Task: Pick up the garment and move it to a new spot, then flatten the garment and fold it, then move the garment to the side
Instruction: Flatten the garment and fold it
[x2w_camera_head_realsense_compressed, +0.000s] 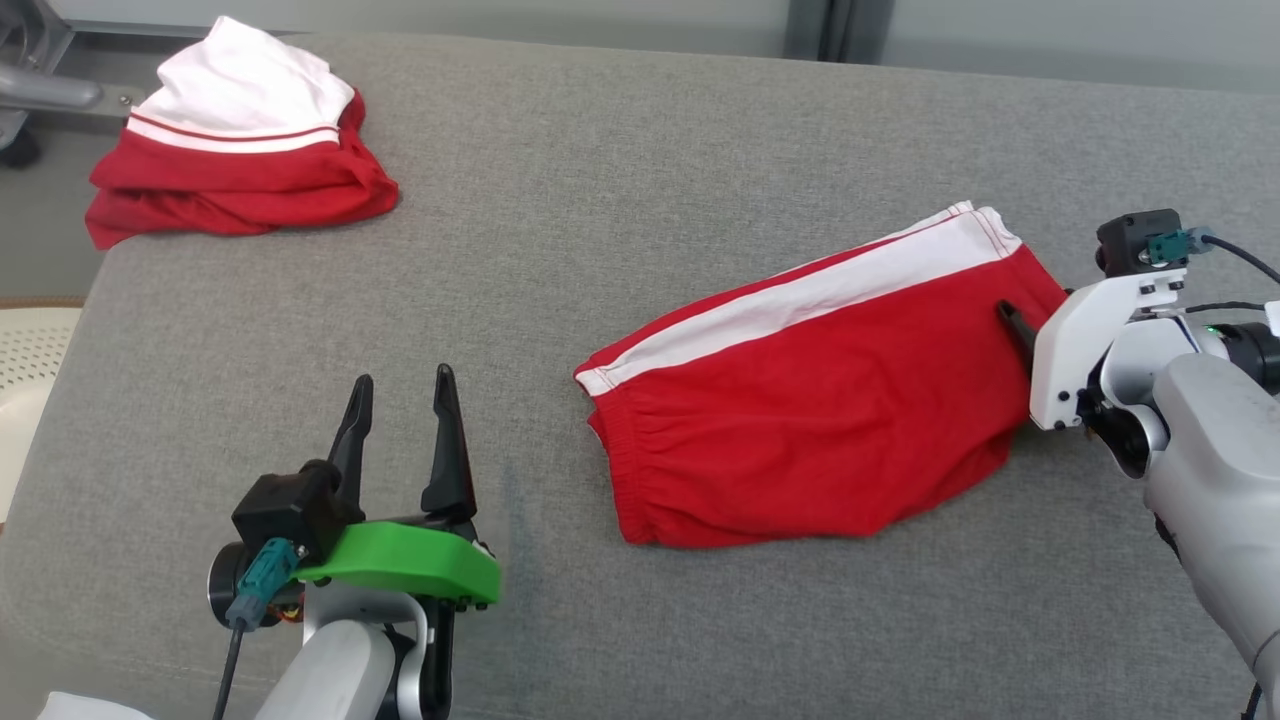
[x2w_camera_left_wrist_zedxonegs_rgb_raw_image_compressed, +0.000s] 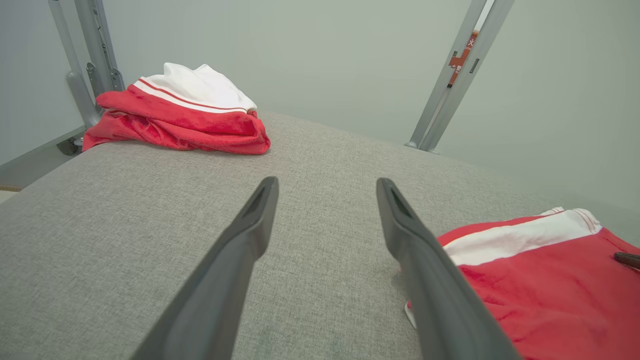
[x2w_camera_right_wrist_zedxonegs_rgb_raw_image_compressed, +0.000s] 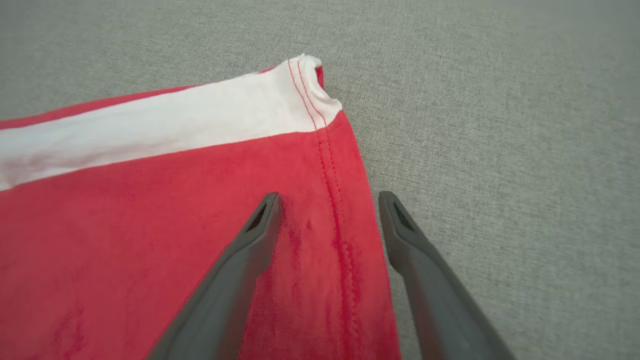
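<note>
Red shorts (x2w_camera_head_realsense_compressed: 810, 420) lie flat on the grey cushion (x2w_camera_head_realsense_compressed: 620, 180), right of centre. The right gripper (x2w_camera_right_wrist_zedxonegs_rgb_raw_image_compressed: 327, 205) is spread apart, straddling their hem. Left gripper (x2w_camera_head_realsense_compressed: 402, 378) is wide open too, over bare cushion just beside them. Another red-white pile (x2w_camera_head_realsense_compressed: 240, 150) sits far left.

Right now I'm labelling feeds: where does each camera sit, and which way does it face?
Head: high, looking down on the grey fabric surface; left tool lower left, pale right forearm at right.
Left wrist: along the open left tool, toward the folded red-and-white garment.
Right wrist: down along the open right tool, onto the flat white-striped red garment.
Shared: head and left wrist show both garments.
</note>
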